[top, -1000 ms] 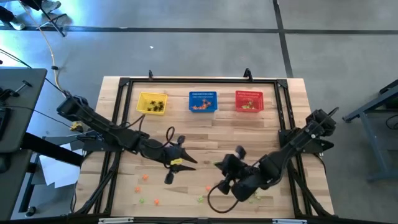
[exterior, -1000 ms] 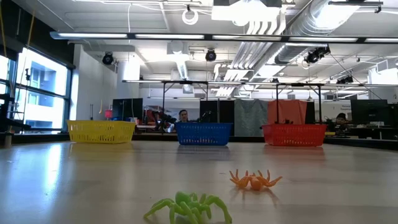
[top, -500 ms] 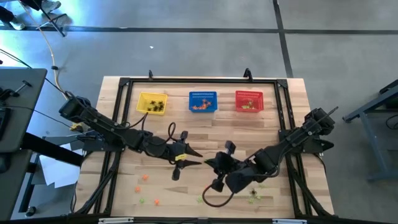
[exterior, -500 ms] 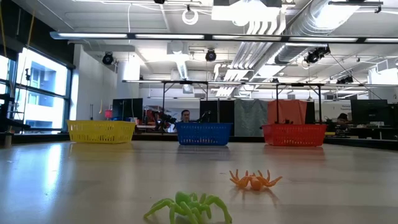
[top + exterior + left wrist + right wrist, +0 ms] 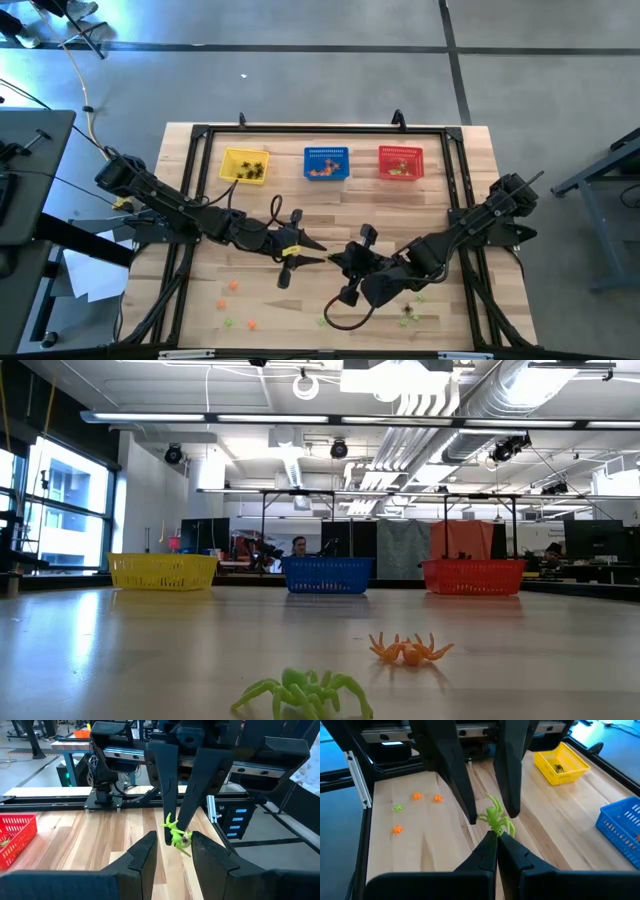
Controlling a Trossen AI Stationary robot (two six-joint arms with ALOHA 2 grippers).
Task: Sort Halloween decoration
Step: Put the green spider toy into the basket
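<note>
Pinching a green spider at its clenched fingertips, the right gripper holds it up well in front of the blue basket, toward the table's middle. The left gripper meets it there, jaws released and standing one on each side of the spider without closing on it. This looks like a hand-over midway.

The sorting seems partly done. The blue basket holds orange pieces. The yellow basket, beside it on the left arm's side, holds black ones. The red basket, beside it on the right arm's side, holds green ones.

Left to do: several orange trinkets and green trinkets lie loose on the table, far from the blue basket near the front edge. More green ones sit under the right arm, though the arm may hide others.

No brand, label or writing can be read anywhere.
</note>
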